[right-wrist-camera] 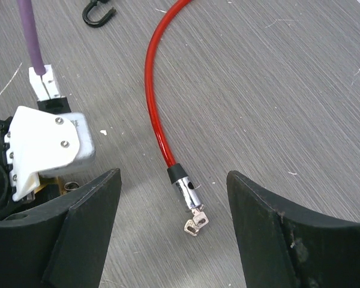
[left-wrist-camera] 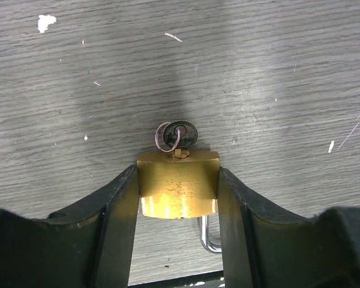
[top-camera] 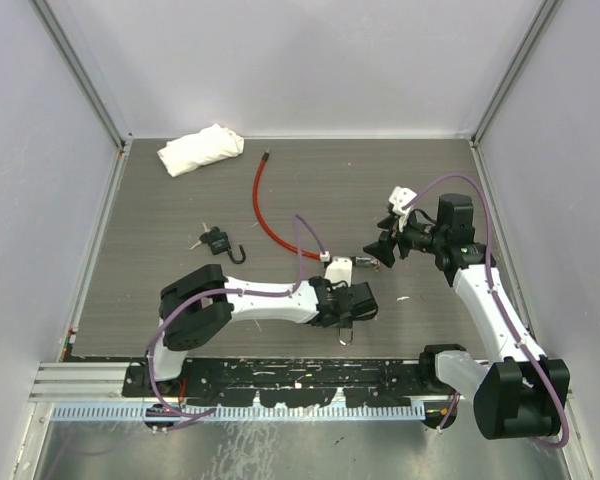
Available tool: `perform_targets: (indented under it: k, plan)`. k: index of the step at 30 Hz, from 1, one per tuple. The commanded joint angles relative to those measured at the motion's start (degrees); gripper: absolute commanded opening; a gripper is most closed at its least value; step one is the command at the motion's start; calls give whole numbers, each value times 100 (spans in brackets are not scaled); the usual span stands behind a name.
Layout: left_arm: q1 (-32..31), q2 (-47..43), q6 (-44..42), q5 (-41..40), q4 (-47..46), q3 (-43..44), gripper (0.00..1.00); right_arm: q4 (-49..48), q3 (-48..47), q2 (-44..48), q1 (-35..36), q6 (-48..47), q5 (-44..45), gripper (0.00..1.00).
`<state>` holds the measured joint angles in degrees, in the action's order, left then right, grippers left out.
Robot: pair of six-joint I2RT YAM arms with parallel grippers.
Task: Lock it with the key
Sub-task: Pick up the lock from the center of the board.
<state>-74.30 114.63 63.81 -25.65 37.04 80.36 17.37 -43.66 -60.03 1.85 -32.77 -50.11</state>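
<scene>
Your left tool [left-wrist-camera: 177,175] clamps the padlock [left-wrist-camera: 178,191] by both sides on the surface [left-wrist-camera: 276,72], I think to steady it, with the key [left-wrist-camera: 183,134] in its keyhole pointing outward and free, while your right tool [right-wrist-camera: 174,177] stands wide over the red cable [right-wrist-camera: 149,78] end.

Table [top-camera: 150,270] — cloth [top-camera: 201,149], cable [top-camera: 257,200], black padlock [top-camera: 216,240], brass padlock [left-wrist-camera: 178,185]

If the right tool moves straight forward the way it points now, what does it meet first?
Probably the keys at the red cable's metal end, lying ahead of the right tool; depth unclear.
</scene>
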Motion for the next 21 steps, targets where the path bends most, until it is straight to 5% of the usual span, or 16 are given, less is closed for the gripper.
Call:
perform_targets:
  k: [1, 9, 21]
  plan:
    - [271, -311, 164, 164, -382, -462, 10, -268, -12, 35, -19, 85, -341, 76]
    - [1030, -1325, 479, 585, -1753, -1458, 4, -216, 186, 80, 193, -130, -1497, 71]
    - [1818, -2024, 1600, 858, -2965, -2243, 1, 394, 531, -69, 1663, -2317, -845, 69]
